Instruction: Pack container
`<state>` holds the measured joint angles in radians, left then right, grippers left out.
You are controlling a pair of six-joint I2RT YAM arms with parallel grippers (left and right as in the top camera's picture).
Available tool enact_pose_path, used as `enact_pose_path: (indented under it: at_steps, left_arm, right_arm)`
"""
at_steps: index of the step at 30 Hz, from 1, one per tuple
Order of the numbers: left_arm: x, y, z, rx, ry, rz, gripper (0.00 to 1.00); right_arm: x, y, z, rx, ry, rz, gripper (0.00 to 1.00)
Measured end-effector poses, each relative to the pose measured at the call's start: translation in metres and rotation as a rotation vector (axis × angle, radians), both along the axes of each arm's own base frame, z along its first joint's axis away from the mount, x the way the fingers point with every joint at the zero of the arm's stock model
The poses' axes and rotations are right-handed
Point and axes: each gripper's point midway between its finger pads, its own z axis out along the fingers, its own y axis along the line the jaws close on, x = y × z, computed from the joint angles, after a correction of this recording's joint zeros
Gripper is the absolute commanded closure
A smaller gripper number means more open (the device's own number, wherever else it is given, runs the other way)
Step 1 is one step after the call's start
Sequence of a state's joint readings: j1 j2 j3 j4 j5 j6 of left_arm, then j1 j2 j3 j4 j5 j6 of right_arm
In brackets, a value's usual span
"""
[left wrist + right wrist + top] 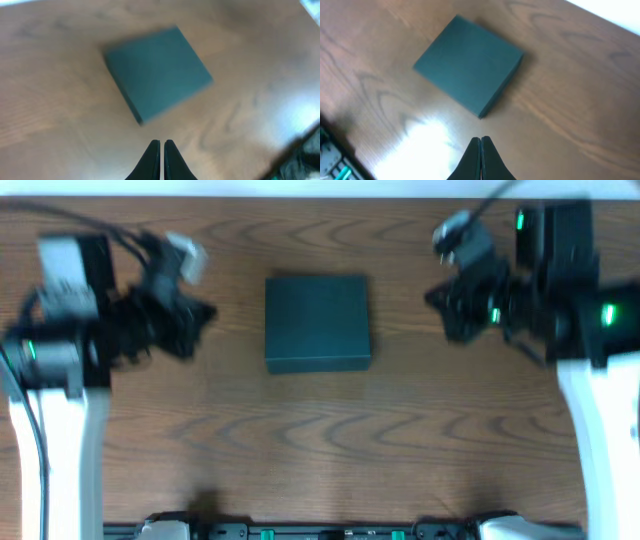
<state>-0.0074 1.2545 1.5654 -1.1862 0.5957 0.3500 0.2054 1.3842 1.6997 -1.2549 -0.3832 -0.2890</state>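
Note:
The container (317, 321) is a dark teal-black square box with its lid closed, lying flat at the middle of the wooden table. It also shows in the left wrist view (156, 71) and in the right wrist view (468, 63). My left gripper (203, 313) hangs to the left of the box, apart from it, with its fingers (162, 143) shut and empty. My right gripper (435, 298) hangs to the right of the box, apart from it, with its fingers (481, 139) shut and empty. No snack packets are in view.
The wooden table (320, 440) stretches around the box. The arm bases and a black rail (320, 530) line the front edge. Cables trail over the left arm (120, 240).

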Motion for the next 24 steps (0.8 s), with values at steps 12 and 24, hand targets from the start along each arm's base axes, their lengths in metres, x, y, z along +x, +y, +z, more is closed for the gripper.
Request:
enact_pose_path:
  at_steps: [12, 24]
  left_arm:
    - [-0.093, 0.003, -0.051, 0.066, -0.004, 0.036, 0.05]
    - [-0.1, 0.008, -0.058, 0.069, 0.051, 0.082, 0.04]
  right_arm:
    - [-0.117, -0.001, -0.073, 0.019, 0.092, 0.052, 0.01]
    - [-0.121, -0.002, -0.079, 0.033, 0.129, 0.016, 0.01]
